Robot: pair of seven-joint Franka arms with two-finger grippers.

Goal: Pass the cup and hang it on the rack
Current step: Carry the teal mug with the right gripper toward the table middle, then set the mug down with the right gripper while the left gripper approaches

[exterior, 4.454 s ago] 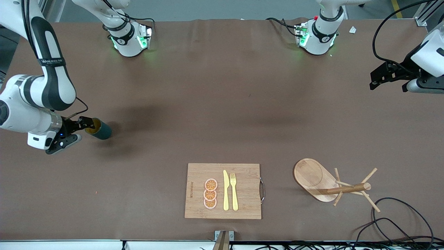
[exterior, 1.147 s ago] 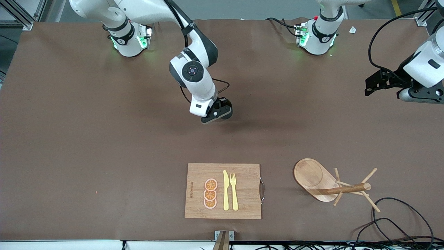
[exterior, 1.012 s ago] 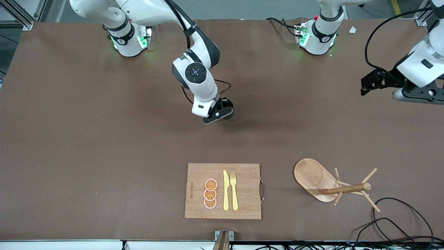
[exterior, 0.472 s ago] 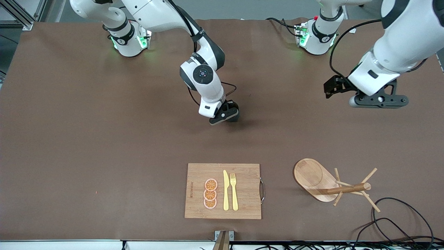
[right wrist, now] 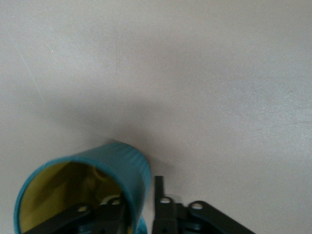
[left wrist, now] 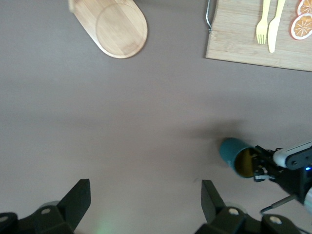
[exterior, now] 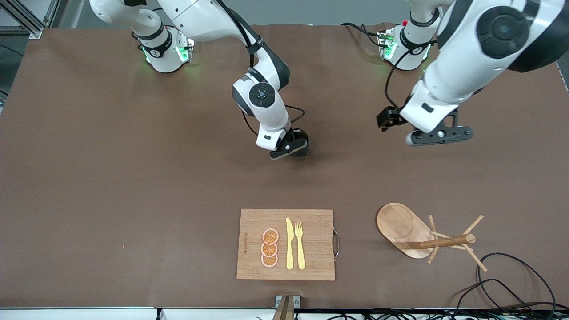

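The rack stands nearest the front camera, beside the cutting board. Farther from the camera than the board, the right gripper pinches the cup by its rim and hides most of it. The left gripper hangs wide open, holding nothing.

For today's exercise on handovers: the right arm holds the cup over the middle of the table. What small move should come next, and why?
Probably the left pincer, open and still apart from the cup, should ease toward its free teal wall, since the right pincer grips only the rim.
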